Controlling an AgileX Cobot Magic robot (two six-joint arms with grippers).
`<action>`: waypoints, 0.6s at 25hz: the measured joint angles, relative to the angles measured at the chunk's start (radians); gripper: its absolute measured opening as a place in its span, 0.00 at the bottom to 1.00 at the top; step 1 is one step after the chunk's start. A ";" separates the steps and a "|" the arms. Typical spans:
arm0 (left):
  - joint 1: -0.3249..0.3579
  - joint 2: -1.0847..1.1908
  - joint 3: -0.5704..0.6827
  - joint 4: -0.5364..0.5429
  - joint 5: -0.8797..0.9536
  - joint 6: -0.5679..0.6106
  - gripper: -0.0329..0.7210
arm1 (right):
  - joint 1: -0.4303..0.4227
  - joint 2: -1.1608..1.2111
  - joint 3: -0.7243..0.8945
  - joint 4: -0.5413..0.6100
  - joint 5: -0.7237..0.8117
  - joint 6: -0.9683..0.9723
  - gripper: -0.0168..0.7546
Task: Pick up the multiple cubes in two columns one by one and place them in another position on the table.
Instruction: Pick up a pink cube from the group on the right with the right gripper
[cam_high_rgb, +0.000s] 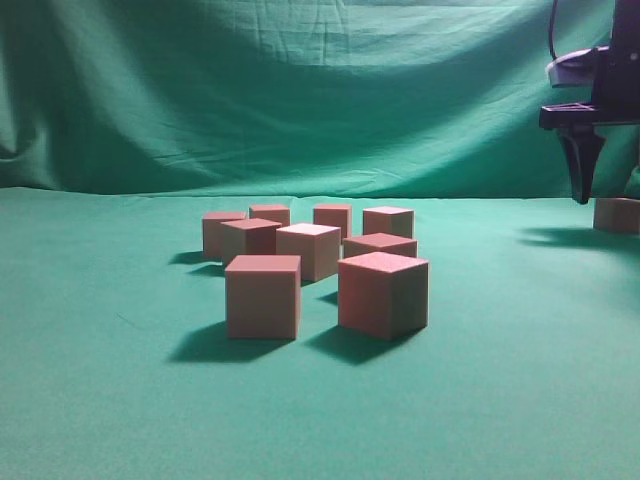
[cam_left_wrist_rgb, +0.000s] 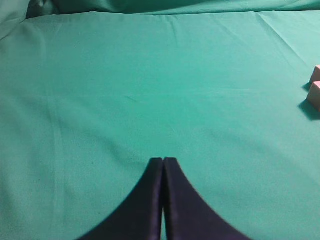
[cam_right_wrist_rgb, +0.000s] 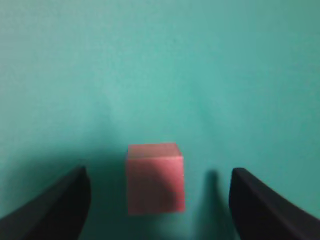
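Note:
Several reddish-pink cubes (cam_high_rgb: 262, 296) stand in two rough columns at the middle of the teal table (cam_high_rgb: 100, 380). One more cube (cam_high_rgb: 617, 215) rests apart at the far right edge. My right gripper (cam_high_rgb: 583, 195) hangs just above and left of it. In the right wrist view that cube (cam_right_wrist_rgb: 155, 178) lies on the cloth between the wide-open fingers (cam_right_wrist_rgb: 65, 205) of the right gripper (cam_right_wrist_rgb: 159, 171), touching neither. My left gripper (cam_left_wrist_rgb: 163, 160) is shut on nothing over bare cloth; two cubes (cam_left_wrist_rgb: 315, 94) show at its view's right edge.
A wrinkled green curtain (cam_high_rgb: 300, 90) closes off the back of the table. Bare cloth lies to the left of the cluster and in front of it.

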 joint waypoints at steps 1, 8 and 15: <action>0.000 0.000 0.000 0.000 0.000 0.000 0.04 | 0.000 0.006 -0.001 0.007 0.000 -0.005 0.73; 0.000 0.000 0.000 0.000 0.000 0.000 0.04 | -0.006 0.035 -0.003 0.016 0.004 -0.034 0.68; 0.000 0.000 0.000 0.000 0.000 0.000 0.04 | -0.010 0.050 -0.008 0.022 0.006 -0.054 0.35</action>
